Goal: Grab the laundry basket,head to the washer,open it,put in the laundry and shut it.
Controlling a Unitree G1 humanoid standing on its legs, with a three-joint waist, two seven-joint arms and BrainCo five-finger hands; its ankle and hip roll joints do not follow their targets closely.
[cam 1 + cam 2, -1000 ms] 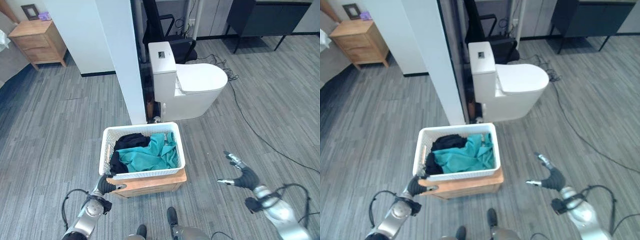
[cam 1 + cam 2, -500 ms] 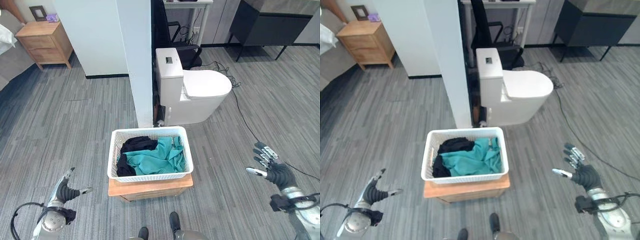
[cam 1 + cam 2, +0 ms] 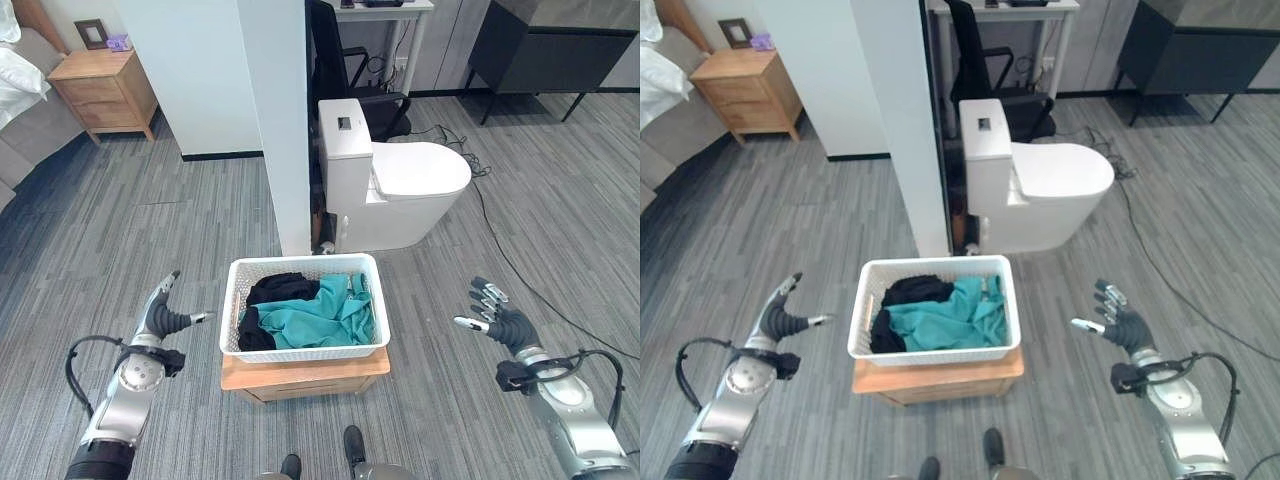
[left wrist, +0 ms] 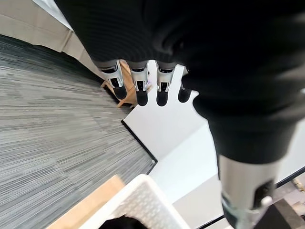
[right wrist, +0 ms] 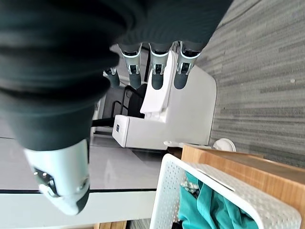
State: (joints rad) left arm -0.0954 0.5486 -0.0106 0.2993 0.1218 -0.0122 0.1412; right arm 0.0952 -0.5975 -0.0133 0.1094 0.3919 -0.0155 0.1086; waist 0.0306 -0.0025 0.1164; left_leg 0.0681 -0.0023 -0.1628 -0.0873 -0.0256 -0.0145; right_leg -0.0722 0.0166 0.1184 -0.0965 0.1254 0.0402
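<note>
My left hand (image 3: 163, 318) and my right hand (image 3: 497, 321) both hover with fingers spread and straight, holding nothing. Between them, apart from both, sits the white laundry basket (image 3: 302, 345) on a low wooden stand (image 3: 305, 371). Teal cloth (image 3: 318, 317) and black cloth (image 3: 279, 288) lie inside it. Beyond the basket stands a white toilet (image 3: 400, 190) beside a white wall (image 3: 280, 120). Far past my left hand is a wooden nightstand (image 3: 105, 92).

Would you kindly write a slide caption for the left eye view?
Open left hand and right hand flank the white laundry basket of clothes on a wooden stand.
</note>
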